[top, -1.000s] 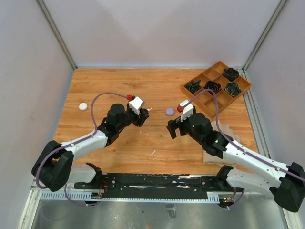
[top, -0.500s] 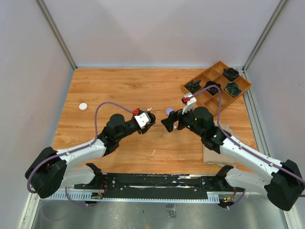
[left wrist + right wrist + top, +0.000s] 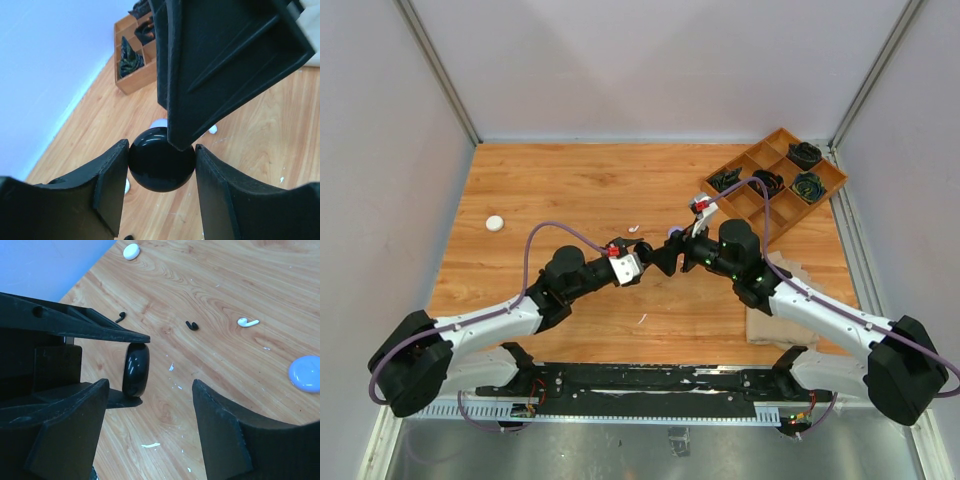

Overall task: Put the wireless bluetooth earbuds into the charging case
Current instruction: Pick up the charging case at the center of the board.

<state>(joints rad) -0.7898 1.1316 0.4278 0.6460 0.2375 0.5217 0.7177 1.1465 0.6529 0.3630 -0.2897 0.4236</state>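
Left gripper (image 3: 161, 161) clamped on the glossy black charging case (image 3: 156, 170) above the table (image 3: 225, 270), right gripper (image 3: 150, 386) jaws apart straddling it, two black earbuds (image 3: 191, 325) and a white earbud (image 3: 247, 322) loose on the wood, wooden tray (image 3: 140, 82) compartments holding dark bundles (image 3: 129, 52).

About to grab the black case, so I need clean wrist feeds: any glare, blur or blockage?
Left wrist view: black case sharp, with a faint glossy sheen along its top; the right arm's finger looms dark and blocks much of the view. Right wrist view: even light, no glare, case seen edge-on, black earbuds crisp.
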